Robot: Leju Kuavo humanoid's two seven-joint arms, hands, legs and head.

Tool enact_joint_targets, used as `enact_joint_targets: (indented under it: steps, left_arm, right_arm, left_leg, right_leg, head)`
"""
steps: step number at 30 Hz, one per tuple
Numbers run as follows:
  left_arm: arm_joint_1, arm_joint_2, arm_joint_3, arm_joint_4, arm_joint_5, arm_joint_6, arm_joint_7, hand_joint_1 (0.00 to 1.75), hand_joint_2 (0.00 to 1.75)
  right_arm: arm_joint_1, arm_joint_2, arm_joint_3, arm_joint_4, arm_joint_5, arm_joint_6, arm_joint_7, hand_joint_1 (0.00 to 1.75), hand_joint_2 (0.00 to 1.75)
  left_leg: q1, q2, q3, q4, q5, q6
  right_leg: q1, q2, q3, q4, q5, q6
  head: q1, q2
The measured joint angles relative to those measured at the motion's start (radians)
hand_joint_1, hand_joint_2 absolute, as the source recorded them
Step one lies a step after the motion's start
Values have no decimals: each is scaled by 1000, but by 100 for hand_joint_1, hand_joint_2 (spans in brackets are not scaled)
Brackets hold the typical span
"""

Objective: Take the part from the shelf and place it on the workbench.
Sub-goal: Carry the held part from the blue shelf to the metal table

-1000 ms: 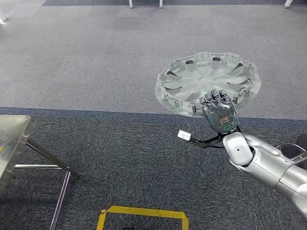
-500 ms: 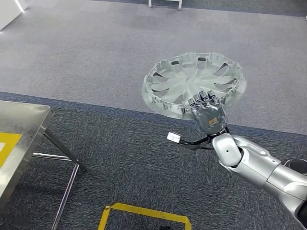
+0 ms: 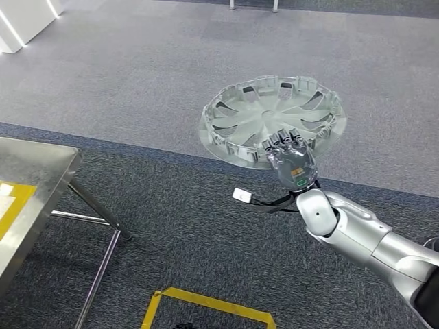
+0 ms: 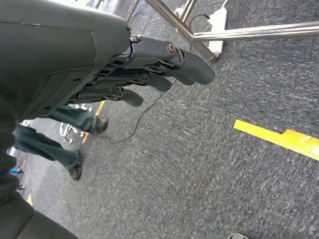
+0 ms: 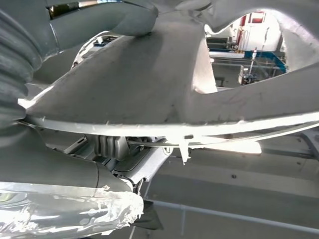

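Note:
The part is a round silver wheel cover [image 3: 264, 116] with several spoke openings, carried flat in the air over the grey carpet. My right hand [image 3: 290, 159] grips its near rim, fingers curled over the edge. In the right wrist view the cover's pale underside [image 5: 150, 79] spans the picture, with the thick thumb [image 5: 49, 174] below it. At the left edge of the head view stands the steel workbench [image 3: 44, 168], apart from the cover. My left hand [image 4: 124, 69] hangs over the dark carpet, its fingers [image 4: 180, 64] stretched out and holding nothing.
The workbench bears a yellow marking [image 3: 13, 205] and stands on slanted steel legs [image 3: 98, 209]. Yellow tape [image 3: 207, 305] outlines a box on the dark carpet. A person's legs [image 4: 56, 144] stand behind me, near a power strip [image 4: 218, 22] and cable.
The camera has turned left: the workbench has come further into view and shows more of its top. The cover and my right hand have shifted left in the picture, the grip unchanged.

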Motion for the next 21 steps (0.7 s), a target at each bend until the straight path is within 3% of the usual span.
enact_joint_targets:
  steps: [2,3,5,7,9,10,12,14,15,16,18,19,21]
  left_arm:
    - [-1,2,0,0,0,0,-3,0,175]
    - [-1,3,0,0,0,0,-4,0,175]
    - [-3,5,0,0,0,1,-5,0,175]
    - [-2,7,0,0,1,2,-5,0,175]
    - [0,9,1,0,2,4,-4,0,175]
    - [0,9,1,0,3,5,-3,0,175]
    - [-2,10,1,0,5,6,-2,0,175]
    - [-1,11,2,0,9,6,-2,0,175]
    - [0,12,3,0,11,7,-2,0,175]
    - [0,13,4,0,12,7,-2,0,175]
    - [0,13,5,0,13,7,-2,0,175]
    - [0,14,6,0,14,7,-2,0,175]
    - [1,14,6,0,14,7,-2,0,175]
  right_arm:
    - [-1,6,0,6,0,-2,0,175,175]
    - [-3,8,0,8,0,-4,0,175,175]
    - [-8,11,-1,14,0,-8,0,175,175]
    - [-10,16,-2,21,0,-14,0,175,175]
    - [-12,21,-5,25,0,-20,0,175,175]
    - [-12,22,-7,28,0,-24,0,175,175]
    - [-14,25,-7,33,0,-33,0,175,175]
    - [-13,27,-6,41,0,-37,0,175,175]
    - [-13,29,-5,45,0,-38,0,175,175]
    - [-13,31,-4,50,0,-39,0,175,175]
    - [-15,35,-5,57,0,-41,0,175,175]
    - [-17,36,-5,60,0,-42,0,175,175]
    - [-19,41,-5,65,0,-45,0,175,175]
  left_leg:
    - [-2,9,64,-133,75,8]
    - [-5,15,95,-196,98,14]
    - [-11,25,124,-259,106,22]
    - [-12,20,126,-269,102,29]
    - [-9,14,132,-278,106,38]
    - [-7,11,134,-283,108,43]
    - [-7,4,135,-283,108,49]
    - [-8,-7,136,-282,107,51]
    - [-8,-13,137,-282,107,51]
    - [-8,-19,138,-281,107,50]
    - [-9,-30,138,-278,104,45]
    - [-10,-35,135,-274,103,41]
    - [-11,-41,129,-271,104,32]
  right_leg:
    - [1,-7,5,0,-4,2]
    - [4,-10,7,0,-6,5]
    - [7,-16,6,0,-8,13]
    - [8,-22,7,-3,-8,24]
    - [7,-17,-4,18,-26,34]
    - [6,-11,-22,56,-49,37]
    - [5,1,-86,185,-106,40]
    - [5,5,-137,278,-127,41]
    - [5,6,-139,271,-109,40]
    - [5,8,-121,225,-75,39]
    - [4,19,-55,87,-10,35]
    - [4,25,-29,36,5,32]
    - [7,32,-9,4,3,26]
  head:
    - [0,0]
    - [0,0]
    - [1,0]
    - [2,0]
    - [3,0]
    - [4,0]
    - [5,0]
    - [6,0]
    - [6,0]
    - [6,0]
    - [6,0]
    - [6,0]
    - [4,0]
